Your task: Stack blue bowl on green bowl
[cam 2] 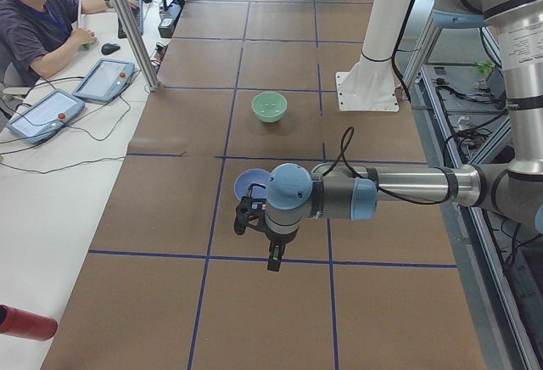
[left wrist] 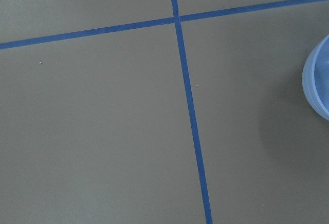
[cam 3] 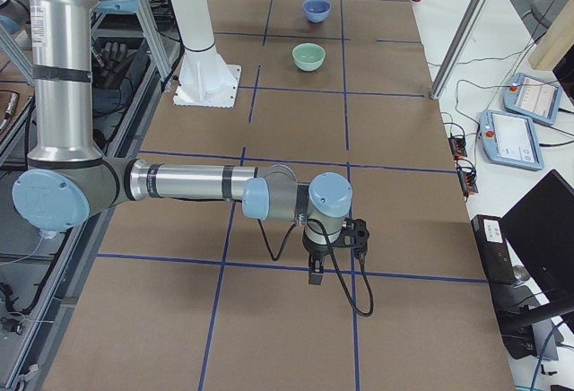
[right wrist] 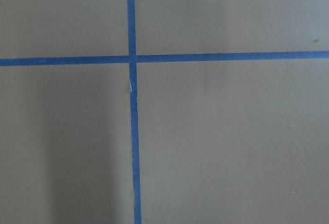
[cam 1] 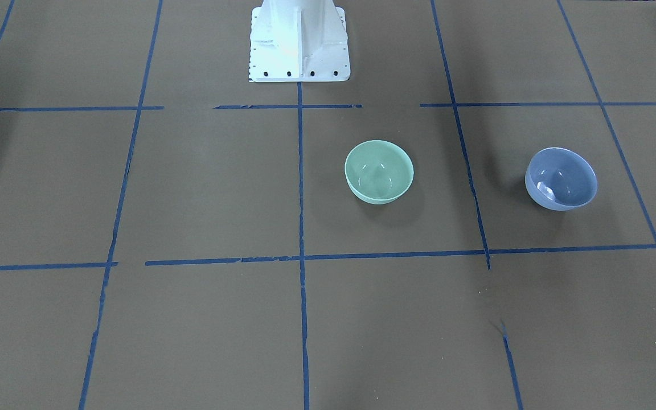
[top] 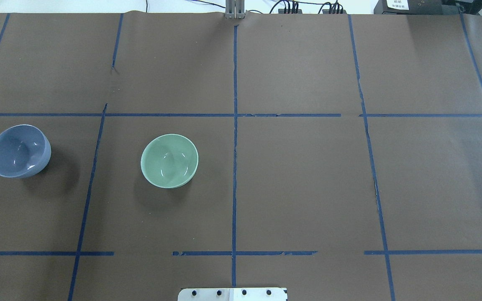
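The blue bowl (cam 1: 561, 179) stands upright on the brown table, far on the robot's left side (top: 19, 151). The green bowl (cam 1: 379, 172) stands upright and apart from it, nearer the table's middle (top: 169, 161). Both are empty. My left gripper (cam 2: 273, 261) shows only in the exterior left view, hanging above the table beside the blue bowl (cam 2: 246, 186), which its wrist partly hides. The bowl's rim shows at the left wrist view's right edge (left wrist: 318, 80). My right gripper (cam 3: 316, 274) shows only in the exterior right view, far from both bowls. I cannot tell whether either gripper is open or shut.
The white camera stand (cam 1: 299, 42) stands at the table's edge behind the green bowl. Blue tape lines grid the table. An operator (cam 2: 38, 22) sits at a side desk with tablets (cam 2: 103, 79). A red cylinder (cam 2: 25, 323) lies on that desk.
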Tool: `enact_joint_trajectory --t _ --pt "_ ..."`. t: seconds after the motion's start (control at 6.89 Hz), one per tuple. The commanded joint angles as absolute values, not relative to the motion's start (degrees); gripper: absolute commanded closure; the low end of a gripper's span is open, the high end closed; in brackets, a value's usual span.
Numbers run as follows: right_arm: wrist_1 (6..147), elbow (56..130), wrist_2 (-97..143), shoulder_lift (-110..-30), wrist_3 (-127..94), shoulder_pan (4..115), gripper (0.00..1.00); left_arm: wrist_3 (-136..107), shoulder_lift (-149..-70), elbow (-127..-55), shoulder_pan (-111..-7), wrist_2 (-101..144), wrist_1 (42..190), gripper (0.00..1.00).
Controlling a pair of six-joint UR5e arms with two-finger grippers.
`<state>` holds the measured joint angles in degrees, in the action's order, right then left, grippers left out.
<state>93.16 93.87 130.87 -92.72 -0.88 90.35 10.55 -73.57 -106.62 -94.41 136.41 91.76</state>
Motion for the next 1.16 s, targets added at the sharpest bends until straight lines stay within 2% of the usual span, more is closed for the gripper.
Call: enact_joint_trajectory --t 0.0,0.58,0.87,1.02 --pt "93.16 93.87 130.87 -92.72 -0.88 90.35 0.00 10.46 -73.74 -107.13 -94.39 136.84 91.84 0.00" --pt "93.16 93.87 130.87 -92.72 -0.97 90.35 0.00 10.28 -77.94 -106.28 -93.44 136.40 93.07 0.00" --pt "93.16 93.87 130.87 -92.72 -0.88 90.44 0.00 9.06 -79.37 -104.77 -88.01 136.50 94.82 0.00" --pt "93.16 93.87 130.87 -92.72 -0.88 90.35 0.00 -2.26 -79.45 -104.68 -84.24 136.32 99.10 0.00"
